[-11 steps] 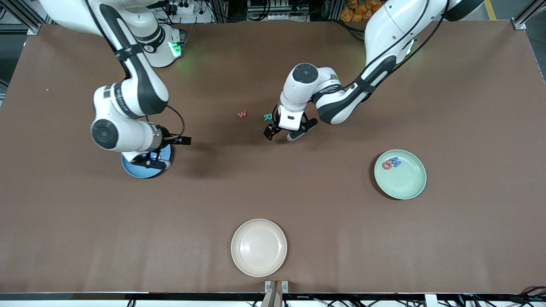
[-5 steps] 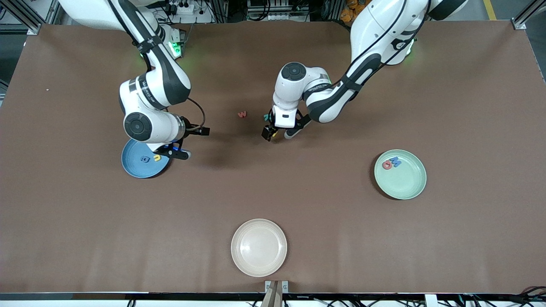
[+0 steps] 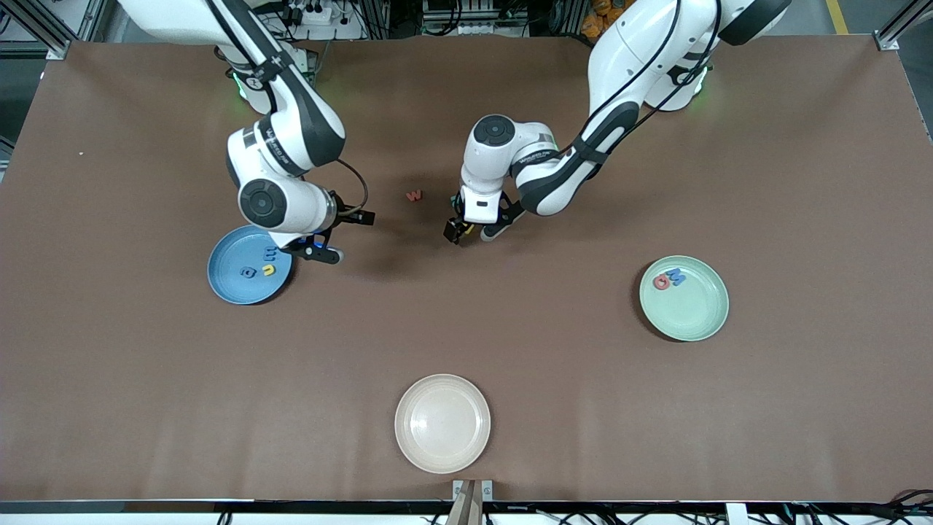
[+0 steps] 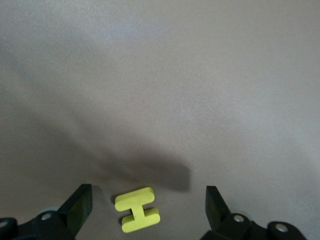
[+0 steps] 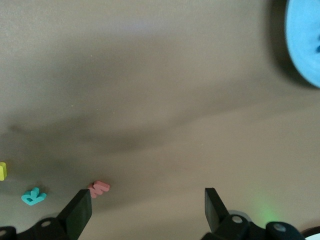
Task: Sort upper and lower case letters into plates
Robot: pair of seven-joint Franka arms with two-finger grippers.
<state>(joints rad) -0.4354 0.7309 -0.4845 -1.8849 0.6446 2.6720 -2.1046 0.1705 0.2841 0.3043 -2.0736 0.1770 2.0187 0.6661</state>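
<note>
left pincer [image 3: 469,232] open over yellow H [image 4: 137,210] | right pincer [image 3: 315,251] open, empty, beside blue plate [image 3: 229,281] | risk: off-centre closing flicks the small letter across the bench [image 3: 510,350]

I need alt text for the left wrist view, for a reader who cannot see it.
A small yellow letter H lies flat on the brown table, between the two open black fingers of the left pincer. A soft shadow falls on the table just past the letter.

Readable toy letters: yellow H [image 4: 137,210], red w [image 3: 414,195], blue M [image 3: 676,276] on mint plate [image 3: 692,313].
</note>
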